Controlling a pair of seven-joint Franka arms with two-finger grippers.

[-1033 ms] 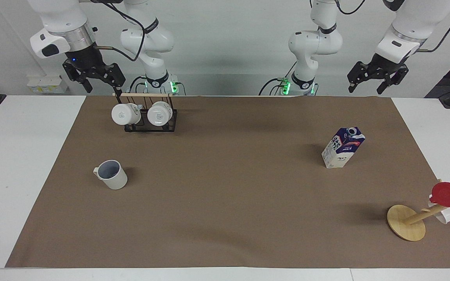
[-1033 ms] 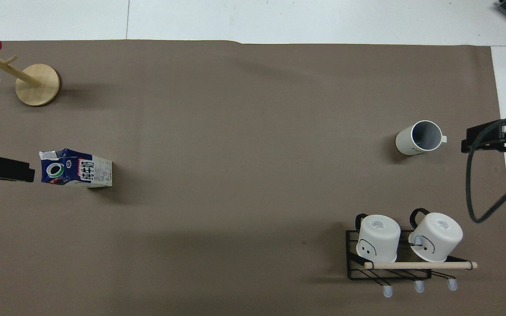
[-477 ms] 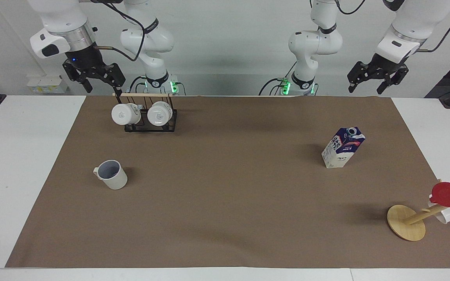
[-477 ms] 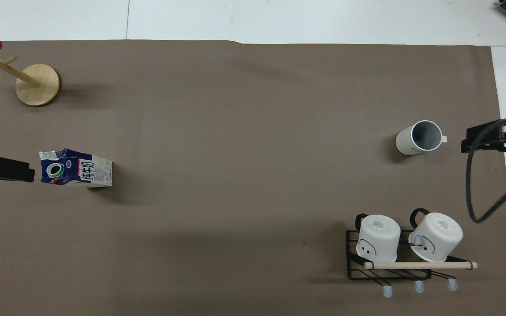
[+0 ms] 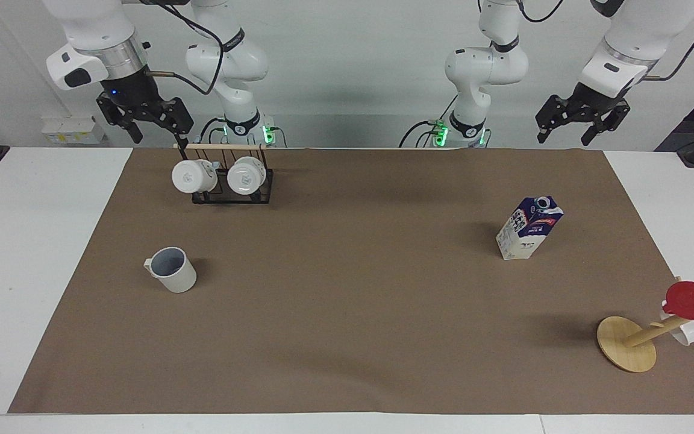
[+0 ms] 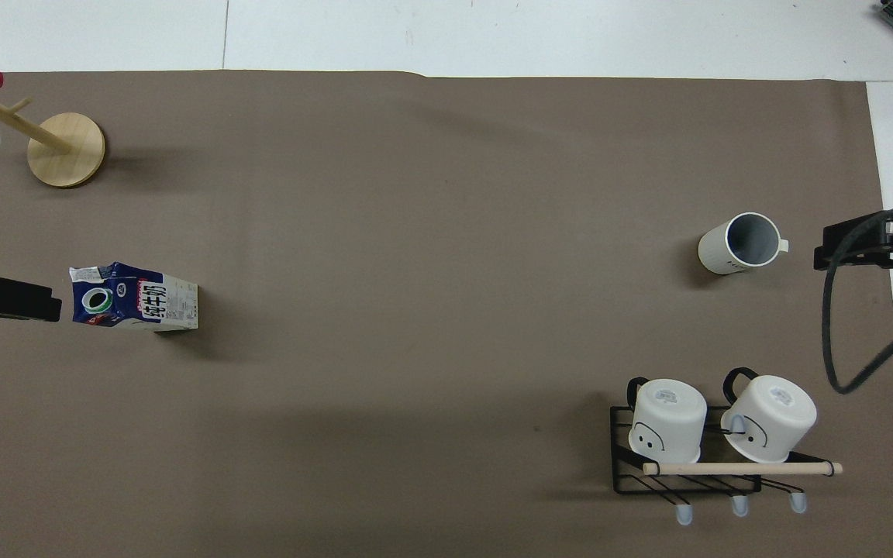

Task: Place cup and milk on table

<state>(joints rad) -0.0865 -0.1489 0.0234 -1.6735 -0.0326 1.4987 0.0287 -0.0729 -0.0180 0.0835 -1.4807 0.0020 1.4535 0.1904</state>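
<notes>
The cream-white mug with the grey-blue inside is standing upright on the wide brown paper sheet, toward the right arm's end of the white table, its small loop handle pointing at that end's edge. The right gripper is hanging raised over the table at that end, fingers spread and holding nothing, well apart from the mug. The small gable-top milk carton, dark blue above and white below, is standing on the paper toward the left arm's end, grey cap up. The left gripper is hanging raised over the paper at that end, fingers apart and holding nothing, well clear of the carton. Both arms are waiting.
</notes>
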